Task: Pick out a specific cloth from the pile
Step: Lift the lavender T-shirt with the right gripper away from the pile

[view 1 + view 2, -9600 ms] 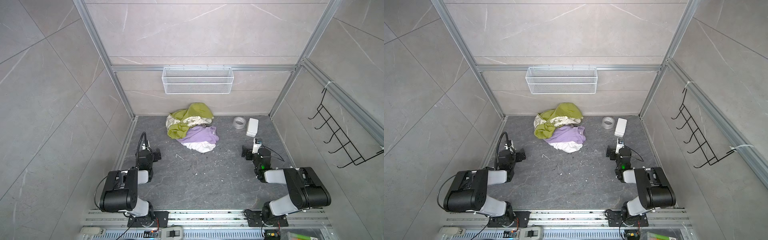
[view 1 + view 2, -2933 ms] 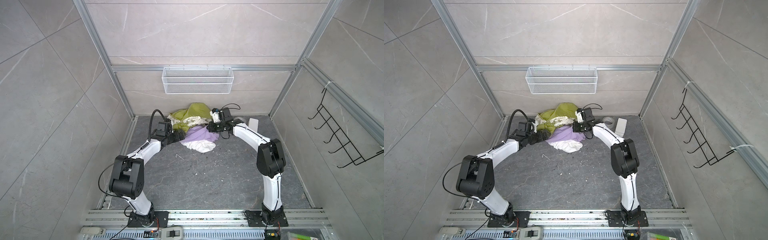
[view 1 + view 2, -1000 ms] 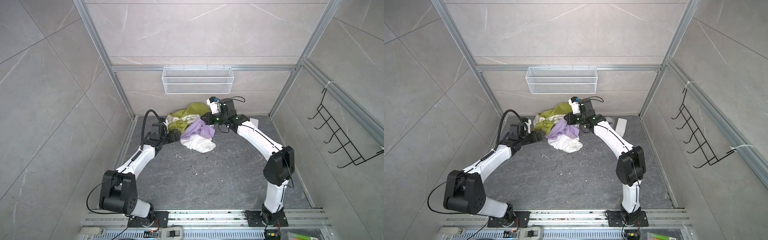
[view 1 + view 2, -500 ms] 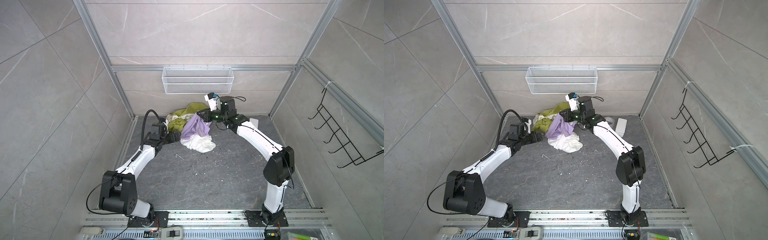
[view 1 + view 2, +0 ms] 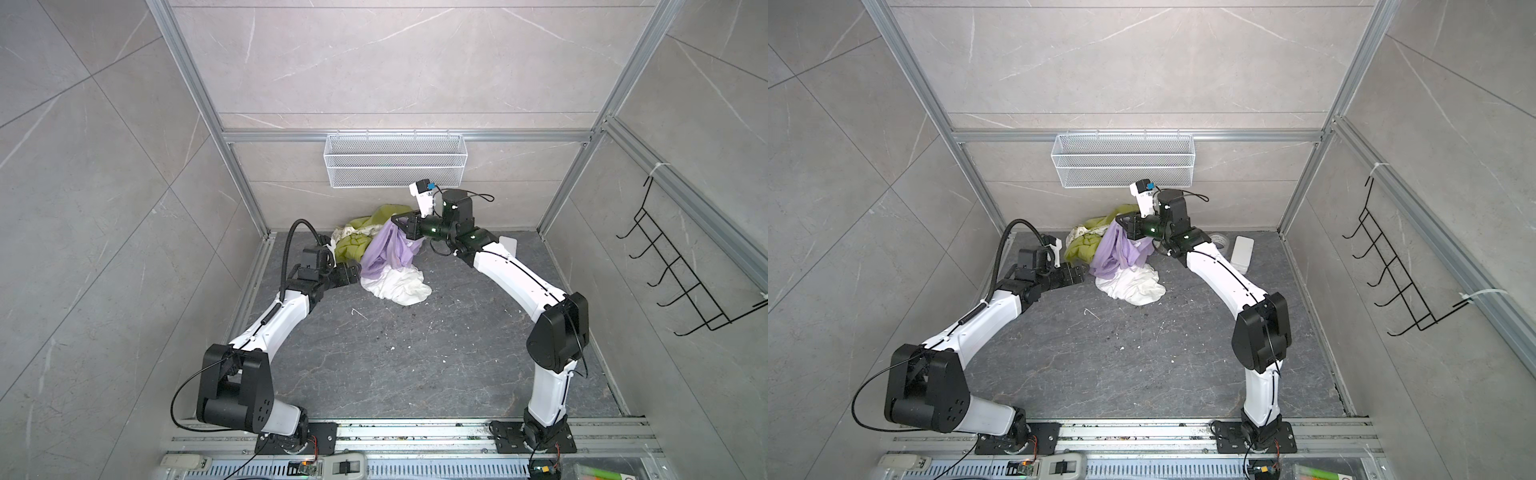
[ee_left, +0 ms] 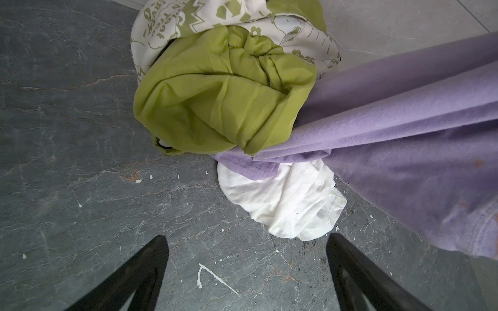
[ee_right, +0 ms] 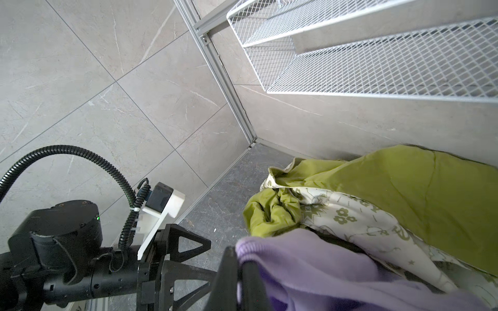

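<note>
Lilac cloth [image 5: 388, 249] hung pinched in the right gripper [image 5: 400, 223] above the pile [image 5: 1088, 245] in both top views, while the left wrist view showed the left gripper [image 6: 246, 265] spread and empty near the white cloth [image 6: 285, 199], suggesting extraction was underway and the next move called for lifting clear.

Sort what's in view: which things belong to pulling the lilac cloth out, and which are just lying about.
Job:
- lilac cloth, pinched by right gripper
- pile
- left gripper, open beside it

Lying about:
- tape roll
- white box
- wire basket
- wall hook rack
</note>
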Controlling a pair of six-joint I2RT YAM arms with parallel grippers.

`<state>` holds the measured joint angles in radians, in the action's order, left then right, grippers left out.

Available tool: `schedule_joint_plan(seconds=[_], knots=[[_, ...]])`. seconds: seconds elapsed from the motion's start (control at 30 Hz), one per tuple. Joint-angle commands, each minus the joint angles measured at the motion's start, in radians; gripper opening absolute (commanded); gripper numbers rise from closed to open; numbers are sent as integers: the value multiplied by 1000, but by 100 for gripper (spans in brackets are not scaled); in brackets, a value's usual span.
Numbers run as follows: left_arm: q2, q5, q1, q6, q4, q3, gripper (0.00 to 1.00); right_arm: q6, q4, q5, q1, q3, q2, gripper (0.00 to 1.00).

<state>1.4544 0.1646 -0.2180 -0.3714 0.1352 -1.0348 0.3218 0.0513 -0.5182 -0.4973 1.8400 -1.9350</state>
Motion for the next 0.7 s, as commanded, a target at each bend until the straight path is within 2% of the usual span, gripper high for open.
schedule_joint_plan(seconds=[0.0,0.47,0.67], knots=[[-41,-19,5,32,-2,-6,95,10,-89,-22,-4,57,42,0],[-32,-13,5,26,-45,-17,95,14,-118,-37,-4,63,87,0],[-40,-20,5,59,-44,-19,95,13,-122,-40,-6,78,98,0]])
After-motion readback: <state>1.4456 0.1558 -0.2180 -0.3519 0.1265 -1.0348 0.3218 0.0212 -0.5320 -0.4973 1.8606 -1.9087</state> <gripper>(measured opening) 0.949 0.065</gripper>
